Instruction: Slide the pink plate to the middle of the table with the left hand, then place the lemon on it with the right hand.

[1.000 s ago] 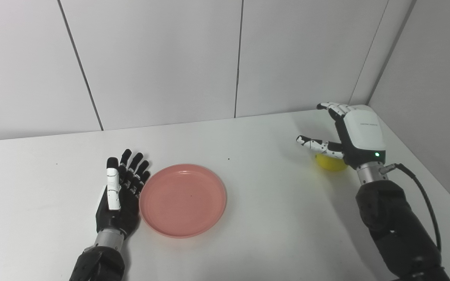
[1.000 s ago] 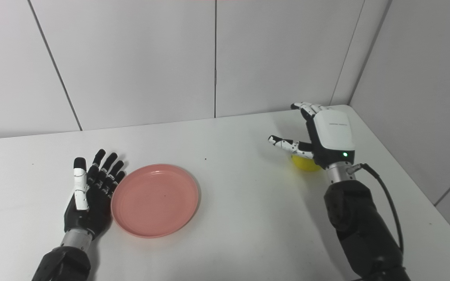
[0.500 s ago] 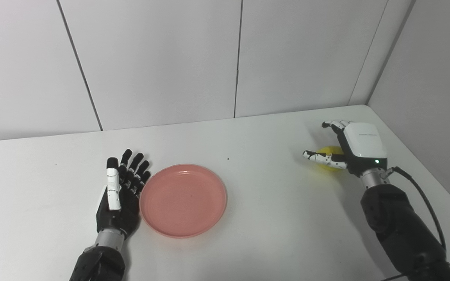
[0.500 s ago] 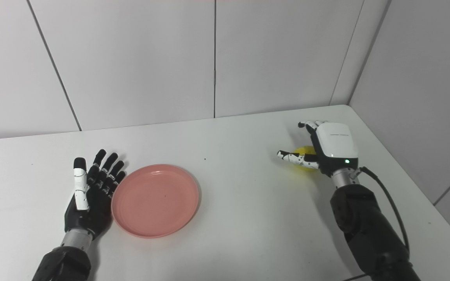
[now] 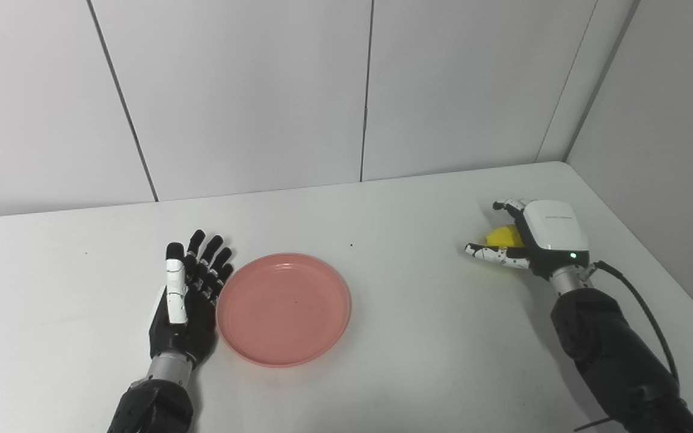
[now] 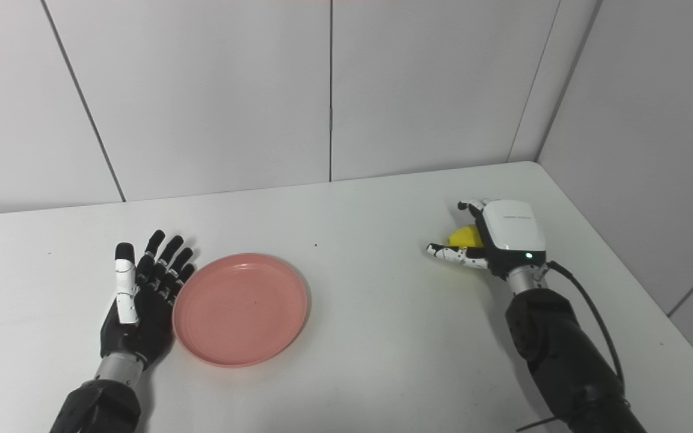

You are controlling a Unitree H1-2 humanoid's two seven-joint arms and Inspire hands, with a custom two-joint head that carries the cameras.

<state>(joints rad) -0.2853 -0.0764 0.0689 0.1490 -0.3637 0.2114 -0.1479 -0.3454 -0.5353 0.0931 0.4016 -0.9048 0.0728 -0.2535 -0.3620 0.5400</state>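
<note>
White table (image 5: pixel 418 337), grey wall panels; left hand (image 5: pixel 187 300) spread beside pink plate (image 5: pixel 283 308); right hand (image 5: pixel 533 240) cupping lemon (image 5: pixel 503 236).

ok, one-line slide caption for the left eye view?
Right hand cups the lemon near the table's right edge; open left hand flanks the empty pink plate.

Pink plate (image 5: pixel 283 309): round, shallow, raised rim, empty, flat on the white table (image 5: pixel 412 337), left of its centre. Lemon (image 5: pixel 503 236): yellow, far right of the plate, mostly hidden, on the table.
</note>
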